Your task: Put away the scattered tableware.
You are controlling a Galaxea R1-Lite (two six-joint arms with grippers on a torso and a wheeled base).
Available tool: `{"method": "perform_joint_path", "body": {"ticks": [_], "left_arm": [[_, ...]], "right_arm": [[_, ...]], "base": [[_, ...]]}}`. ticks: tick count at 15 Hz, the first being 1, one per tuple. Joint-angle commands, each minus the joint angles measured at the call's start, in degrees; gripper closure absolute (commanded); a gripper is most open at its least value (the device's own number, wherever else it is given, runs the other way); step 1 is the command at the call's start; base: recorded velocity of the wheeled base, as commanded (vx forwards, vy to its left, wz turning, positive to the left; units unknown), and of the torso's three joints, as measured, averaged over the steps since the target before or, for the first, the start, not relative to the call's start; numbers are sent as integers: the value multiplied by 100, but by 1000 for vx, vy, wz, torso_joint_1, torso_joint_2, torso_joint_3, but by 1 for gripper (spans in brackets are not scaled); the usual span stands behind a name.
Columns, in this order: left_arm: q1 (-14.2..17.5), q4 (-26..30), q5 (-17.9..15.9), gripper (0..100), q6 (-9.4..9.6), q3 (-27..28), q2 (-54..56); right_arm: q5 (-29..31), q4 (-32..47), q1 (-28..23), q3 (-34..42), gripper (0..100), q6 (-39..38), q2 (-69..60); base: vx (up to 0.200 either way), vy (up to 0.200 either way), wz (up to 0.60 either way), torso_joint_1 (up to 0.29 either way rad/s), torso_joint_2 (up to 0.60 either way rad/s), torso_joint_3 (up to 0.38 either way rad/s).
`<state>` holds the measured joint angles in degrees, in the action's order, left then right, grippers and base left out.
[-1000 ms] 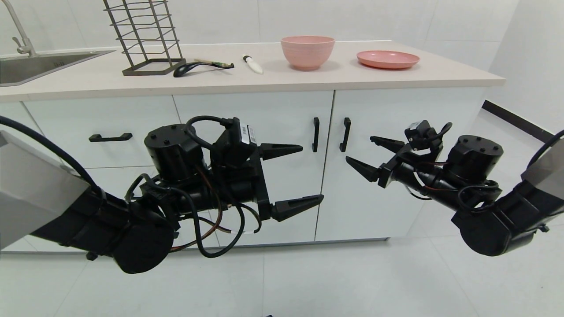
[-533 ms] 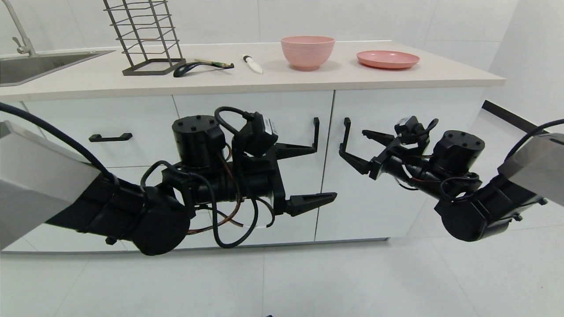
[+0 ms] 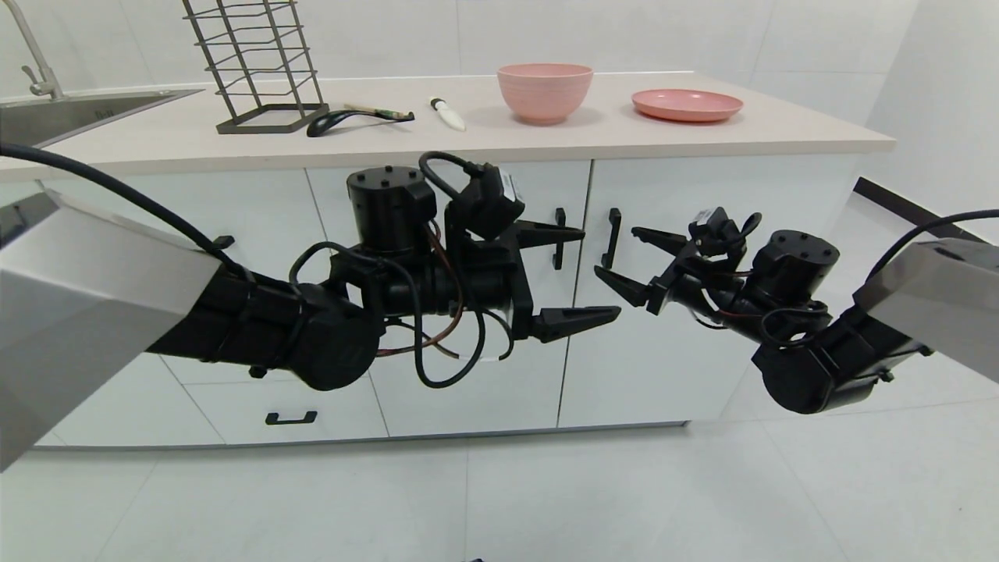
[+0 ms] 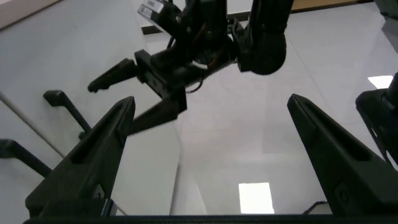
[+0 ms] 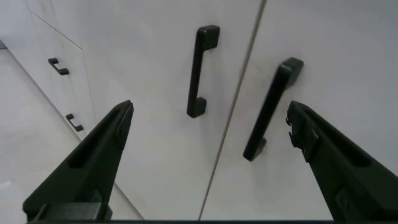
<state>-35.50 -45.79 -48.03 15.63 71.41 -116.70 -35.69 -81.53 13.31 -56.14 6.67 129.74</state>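
On the countertop [image 3: 546, 136] stand a pink bowl [image 3: 545, 91] and a pink plate [image 3: 687, 104] at the right. A black spoon [image 3: 335, 119], a pair of chopsticks [image 3: 380, 112] and a small white utensil [image 3: 448, 114] lie left of the bowl. Below counter height, in front of the white cabinet doors, my left gripper [image 3: 598, 273] [image 4: 211, 102] is open and holds nothing. My right gripper [image 3: 616, 251] [image 5: 210, 107] is open too, facing the two black door handles [image 5: 202, 71] [image 5: 272, 109]. The two grippers' tips are close together.
A black wire dish rack [image 3: 257, 66] stands at the back left of the counter, beside a steel sink [image 3: 70, 113] with a tap. Drawer handles [image 3: 291, 417] sit on the left cabinets. Pale tiled floor lies in front.
Both arms closed in on the middle cabinet doors. The left gripper went to the right, the right gripper shifted left. Both stayed open.
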Motion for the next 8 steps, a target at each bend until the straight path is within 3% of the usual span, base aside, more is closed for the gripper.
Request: {"method": "perform_joint_path", "body": {"ticks": [1, 8], "left_arm": [[-27, 342, -31, 0, 37, 830, -424], [-1, 299, -13, 0, 37, 751, -468]], "right_arm": [[-25, -12, 5, -310, 0, 1, 332], [-184, -30, -197, -662, 0, 1, 622]], "base": [[0, 0, 0, 0, 0, 0], [0, 0, 0, 0, 0, 0]]}}
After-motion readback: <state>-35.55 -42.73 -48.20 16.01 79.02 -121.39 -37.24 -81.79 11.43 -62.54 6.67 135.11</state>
